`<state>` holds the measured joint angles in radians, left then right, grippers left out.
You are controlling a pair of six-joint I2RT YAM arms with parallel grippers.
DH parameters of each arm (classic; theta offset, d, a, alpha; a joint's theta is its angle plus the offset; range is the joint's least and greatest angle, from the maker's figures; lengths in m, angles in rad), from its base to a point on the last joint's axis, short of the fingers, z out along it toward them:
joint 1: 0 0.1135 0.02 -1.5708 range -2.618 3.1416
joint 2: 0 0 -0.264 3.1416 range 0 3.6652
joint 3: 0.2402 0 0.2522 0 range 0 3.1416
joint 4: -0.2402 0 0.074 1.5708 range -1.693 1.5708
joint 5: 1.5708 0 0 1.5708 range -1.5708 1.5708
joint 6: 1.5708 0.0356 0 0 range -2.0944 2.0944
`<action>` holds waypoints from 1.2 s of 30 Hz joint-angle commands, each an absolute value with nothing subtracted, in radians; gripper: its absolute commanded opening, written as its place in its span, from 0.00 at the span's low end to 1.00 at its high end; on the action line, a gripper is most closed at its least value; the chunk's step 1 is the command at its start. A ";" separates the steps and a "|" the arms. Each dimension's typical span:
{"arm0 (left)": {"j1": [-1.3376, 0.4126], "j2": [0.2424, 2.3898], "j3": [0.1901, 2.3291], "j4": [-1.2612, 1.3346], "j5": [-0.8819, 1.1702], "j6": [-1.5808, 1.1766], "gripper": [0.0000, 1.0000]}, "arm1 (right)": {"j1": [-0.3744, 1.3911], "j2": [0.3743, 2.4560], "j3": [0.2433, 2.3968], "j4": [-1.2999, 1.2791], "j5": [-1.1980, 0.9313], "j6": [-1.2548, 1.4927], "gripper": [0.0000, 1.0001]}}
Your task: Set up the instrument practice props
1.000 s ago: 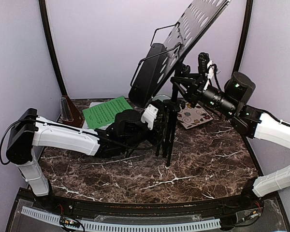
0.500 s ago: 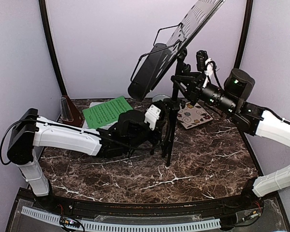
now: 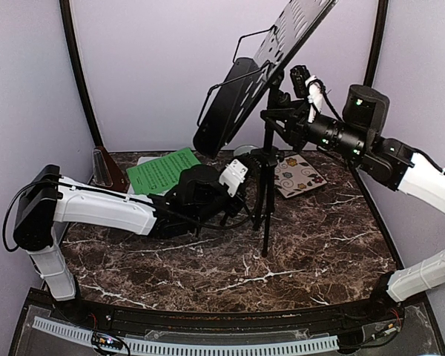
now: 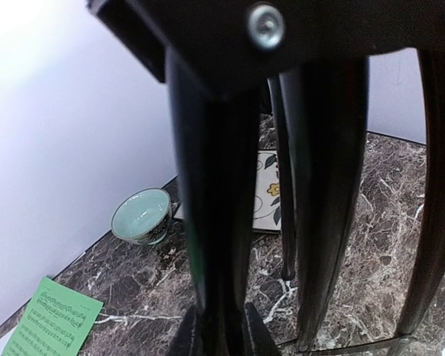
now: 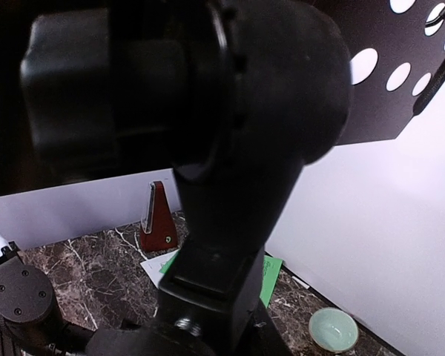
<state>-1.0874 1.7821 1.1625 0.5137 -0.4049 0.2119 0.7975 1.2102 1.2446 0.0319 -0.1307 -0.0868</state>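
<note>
Music stand upright mid-bench, perforated desk tilted at the top. L fingers low at the tripod, pinching one leg. R fingers up at the pole by the knob; black on black, can't tell if they're closed. Green sheet flat at back left, overlapping white sheet. Metronome just beside, in the corner.

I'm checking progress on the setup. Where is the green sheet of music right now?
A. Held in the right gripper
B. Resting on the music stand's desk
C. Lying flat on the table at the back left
C: the green sheet lies flat on the table, left of the music stand.
</note>
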 commanded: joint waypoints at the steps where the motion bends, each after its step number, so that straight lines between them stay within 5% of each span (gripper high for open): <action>1: -1.075 1.760 1.178 0.507 -0.331 0.300 0.00 | 0.752 1.172 1.372 0.257 -0.118 -0.112 0.00; 9: -1.076 1.786 1.238 0.464 -0.222 0.264 0.00 | 0.620 1.183 1.421 0.194 -0.246 -0.027 0.00; 27: -1.109 1.716 1.054 0.597 -0.438 0.283 0.00 | 0.571 1.361 1.576 0.159 -0.736 -0.022 0.00; 36: -1.114 1.740 1.062 0.643 -0.612 0.354 0.00 | 0.572 1.440 1.648 0.146 -0.817 -0.098 0.00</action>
<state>-1.0962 1.7489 1.0641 0.5850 -0.5240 0.2687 0.5747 1.4586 1.5440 -0.0990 -0.7467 -0.0444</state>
